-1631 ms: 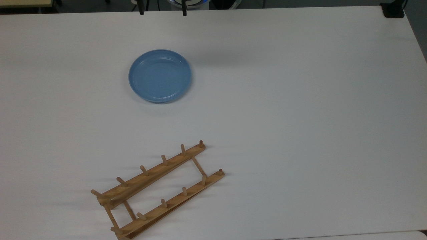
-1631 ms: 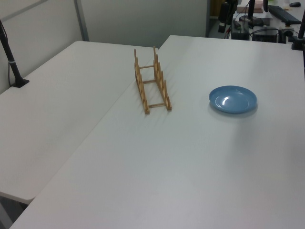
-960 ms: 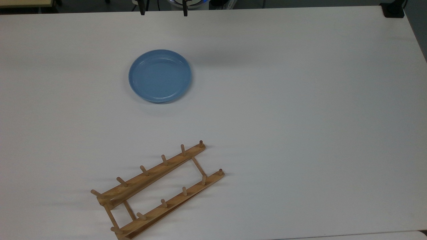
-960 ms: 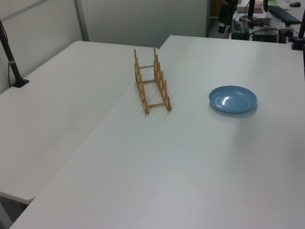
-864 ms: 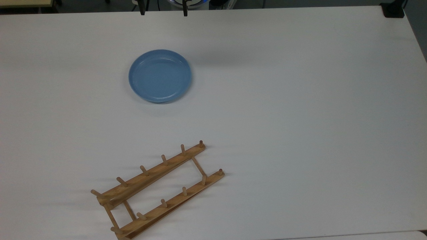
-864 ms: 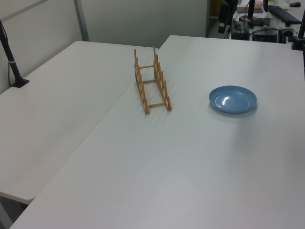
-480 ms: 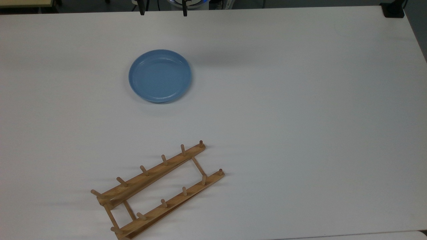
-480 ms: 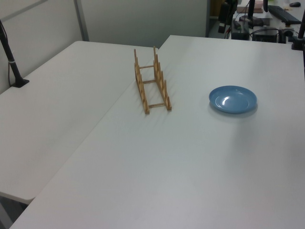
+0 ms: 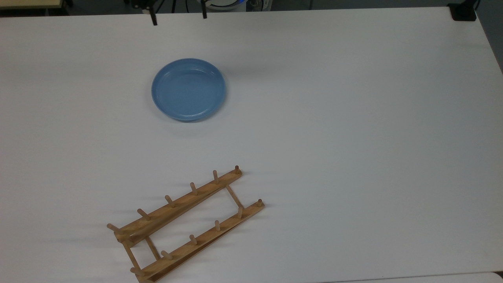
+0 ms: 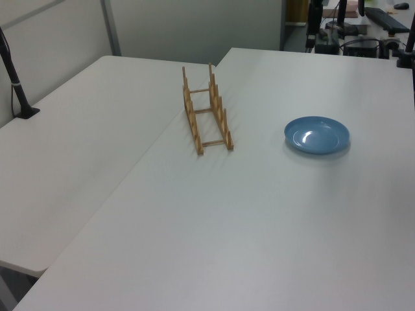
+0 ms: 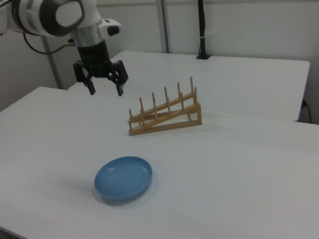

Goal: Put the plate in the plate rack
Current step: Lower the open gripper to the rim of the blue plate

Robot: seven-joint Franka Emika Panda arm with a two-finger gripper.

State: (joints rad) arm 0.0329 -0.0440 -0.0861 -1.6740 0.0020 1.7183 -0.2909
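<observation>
The plate (image 9: 188,89) is seen as a round, shallow, light-blue dish with a raised rim and a glossy face, lying flat and right side up on the white surface (image 9: 353,118). The plate rack (image 9: 184,224) is made of light-brown wood: two long parallel rails joined by crossbars, each carrying a row of short upright pegs. It is set askew on the surface, well apart from the plate, and no plate is held in it.
</observation>
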